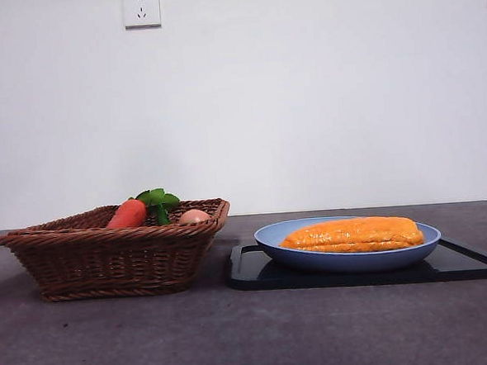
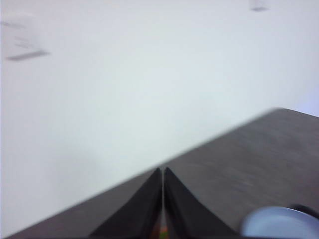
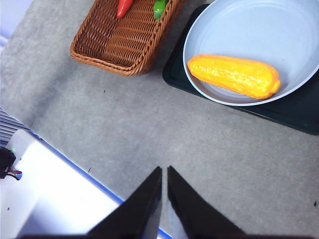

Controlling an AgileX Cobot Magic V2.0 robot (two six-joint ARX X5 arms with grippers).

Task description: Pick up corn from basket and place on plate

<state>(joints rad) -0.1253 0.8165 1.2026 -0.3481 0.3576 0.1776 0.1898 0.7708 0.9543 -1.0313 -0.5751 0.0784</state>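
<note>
The yellow-orange corn [image 1: 352, 235] [image 3: 233, 75] lies lengthwise in the light blue plate [image 1: 347, 260] [image 3: 239, 30]. The plate rests on a flat black tray [image 1: 257, 268] [image 3: 294, 114]. To the left stands the brown wicker basket [image 1: 107, 257] [image 3: 124, 45], with a carrot [image 1: 128, 213] and a tan ball [image 1: 193, 216] inside. No arm shows in the front view. My right gripper [image 3: 164, 172] is shut, high above the table's near edge, well away from the plate. My left gripper [image 2: 163, 173] is shut and points at the far wall, with a sliver of the plate [image 2: 274, 224] beside it.
Bare grey table [image 1: 236, 332] lies in front of the basket and tray. A white wall with a socket [image 1: 141, 7] backs the scene. A white ledge with a blue edge [image 3: 60, 194] runs along the table's near side in the right wrist view.
</note>
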